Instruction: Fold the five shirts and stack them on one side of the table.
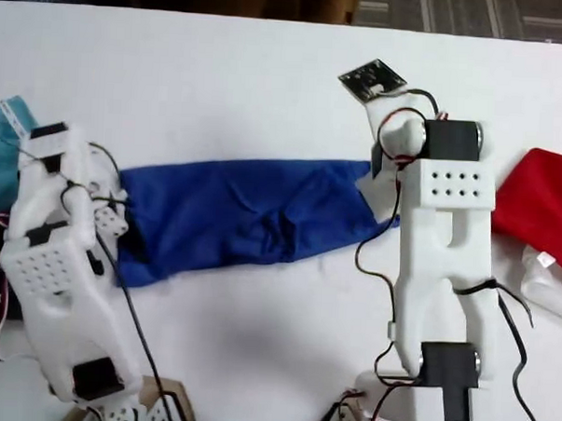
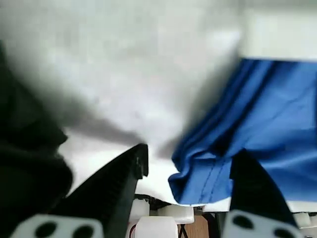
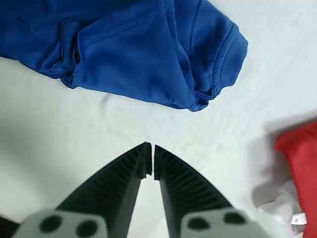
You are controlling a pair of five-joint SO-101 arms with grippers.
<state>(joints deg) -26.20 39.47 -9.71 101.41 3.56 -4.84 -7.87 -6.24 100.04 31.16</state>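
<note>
Four shirts: blue shirt (image 1: pixel 234 218), red shirt (image 1: pixel 542 203), teal shirt (image 1: pixel 0 138), black shirt (image 2: pixel 27 168). Left gripper (image 2: pixel 190 163) gaping at blue hem; right gripper (image 3: pixel 151 158) pinched empty.

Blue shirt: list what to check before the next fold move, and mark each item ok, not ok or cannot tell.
1. Left gripper open: ok.
2. Blue shirt edge between its fingers: ok, a corner shows between them.
3. Right gripper open for a grasp: not ok, shut over bare table.
4. Right gripper at the shirt: not ok, apart from its edge.
5. Shirt lying flat: not ok, creased in the middle.
6. Red shirt clear of the blue one: ok, apart.
</note>
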